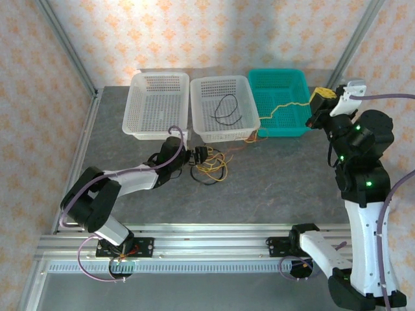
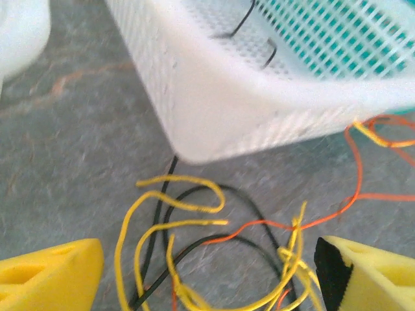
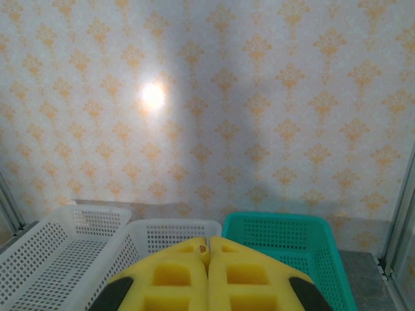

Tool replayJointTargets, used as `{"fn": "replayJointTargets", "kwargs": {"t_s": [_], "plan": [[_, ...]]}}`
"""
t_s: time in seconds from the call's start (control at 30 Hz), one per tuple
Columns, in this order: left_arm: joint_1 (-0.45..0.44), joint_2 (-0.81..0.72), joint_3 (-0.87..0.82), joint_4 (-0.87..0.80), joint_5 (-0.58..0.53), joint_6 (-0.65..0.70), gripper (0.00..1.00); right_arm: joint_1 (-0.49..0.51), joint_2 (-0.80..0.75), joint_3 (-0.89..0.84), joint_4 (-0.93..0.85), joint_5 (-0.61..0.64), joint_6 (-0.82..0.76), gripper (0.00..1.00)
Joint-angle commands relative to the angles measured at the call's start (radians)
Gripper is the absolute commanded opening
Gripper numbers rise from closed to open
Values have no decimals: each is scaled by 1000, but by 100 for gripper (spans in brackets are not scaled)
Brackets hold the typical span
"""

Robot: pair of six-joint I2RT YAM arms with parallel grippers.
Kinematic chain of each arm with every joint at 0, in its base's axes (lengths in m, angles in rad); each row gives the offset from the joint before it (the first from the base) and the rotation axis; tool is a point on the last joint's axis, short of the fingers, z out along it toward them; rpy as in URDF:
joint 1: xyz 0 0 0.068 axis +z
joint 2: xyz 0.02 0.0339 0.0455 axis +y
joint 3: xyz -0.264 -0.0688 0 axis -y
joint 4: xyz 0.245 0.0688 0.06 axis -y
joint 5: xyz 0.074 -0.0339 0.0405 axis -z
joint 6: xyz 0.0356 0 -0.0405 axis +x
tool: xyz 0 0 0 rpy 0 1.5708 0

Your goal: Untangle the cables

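Several cables (image 2: 214, 272) tangle between your left gripper's (image 2: 209, 253) open, empty fingers (image 2: 48, 275).
Right gripper (image 3: 208, 249), closed, apparently pinches a yellow strand (image 1: 285, 103) — pin one black loop (image 2: 214, 188), part slowly.

Left claw (image 2: 209, 258) agape, low; right claw (image 3: 209, 249) pinched, high.

Cables (image 2: 194, 223) cut off by bottom edge in left wrist view, basket (image 2: 253, 123) blurred and cropped above, left gripper cropped below.

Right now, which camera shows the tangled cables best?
Left wrist: the tangled cables sit close between its fingers, yellow, black and orange strands distinct. The top view shows them small, by the middle basket.
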Motion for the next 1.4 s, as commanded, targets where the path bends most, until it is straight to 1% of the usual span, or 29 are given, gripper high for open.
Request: {"fn": "replayJointTargets", "kwargs": {"t_s": [0.0,0.13,0.2,0.4,0.5,0.63,0.77,0.83,0.97,1.13,1.2,1.23,1.3,1.37], "plan": [[3,-10,51,-47,12,42,86,2,11,26,-14,-50,-20,0],[9,53,98,-56,10,28,81,2,47,-28,-26,-86,3,0],[9,93,131,-63,1,19,80,2,56,-61,-15,-104,17,0],[9,198,237,-71,-29,-16,80,4,92,-104,-32,-142,34,0],[9,244,302,-102,-63,-26,80,15,106,-113,-56,-155,30,0],[16,273,353,-129,-96,-44,82,27,86,-126,-55,-117,34,0],[27,250,347,-132,-90,-46,83,28,65,-109,-66,-30,23,0],[27,220,325,-128,-80,-42,83,28,61,-92,-83,-6,10,0],[28,116,239,-99,-60,-26,87,28,51,-47,-136,-34,-34,0],[45,-23,150,-113,-75,1,89,30,32,-27,-166,-70,-66,0],[52,-74,136,-118,-50,28,90,30,32,-28,-169,-94,-71,0],[58,-97,134,-115,-13,47,89,31,33,-30,-165,-109,-69,0],[59,-127,153,-116,84,103,89,32,38,-36,-154,-143,-68,0],[60,-132,198,-136,214,156,89,32,44,-43,-137,-171,-65,0]]}}
